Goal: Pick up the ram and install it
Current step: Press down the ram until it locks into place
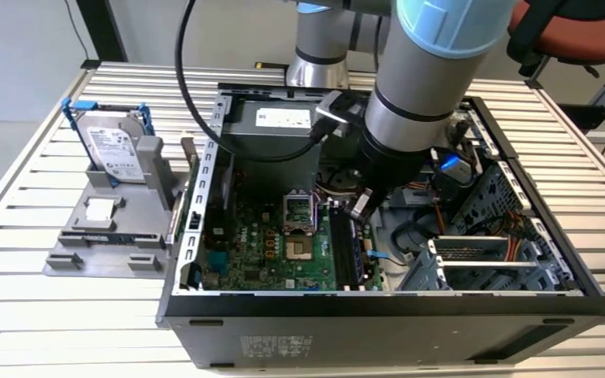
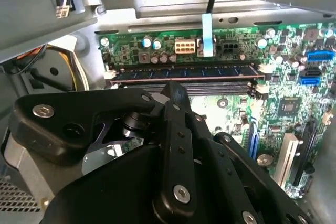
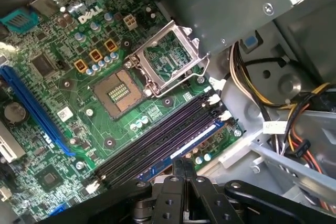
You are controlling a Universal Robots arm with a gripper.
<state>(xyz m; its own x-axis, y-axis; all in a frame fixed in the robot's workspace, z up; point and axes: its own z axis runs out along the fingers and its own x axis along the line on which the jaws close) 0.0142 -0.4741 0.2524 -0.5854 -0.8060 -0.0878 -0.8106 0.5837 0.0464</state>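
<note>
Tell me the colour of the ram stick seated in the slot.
Dark blue-green, the ram shows best in the second wrist view.

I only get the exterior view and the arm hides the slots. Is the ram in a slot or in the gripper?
Observer: In both wrist views the ram sits in a slot, not in the gripper.
Operator: Which slot?
Observer: The one at the board's edge. In the first wrist view the slots beside it are empty.
Operator: And the fingers?
Observer: Shut, with the tips together close to the ram and nothing between them.
</note>
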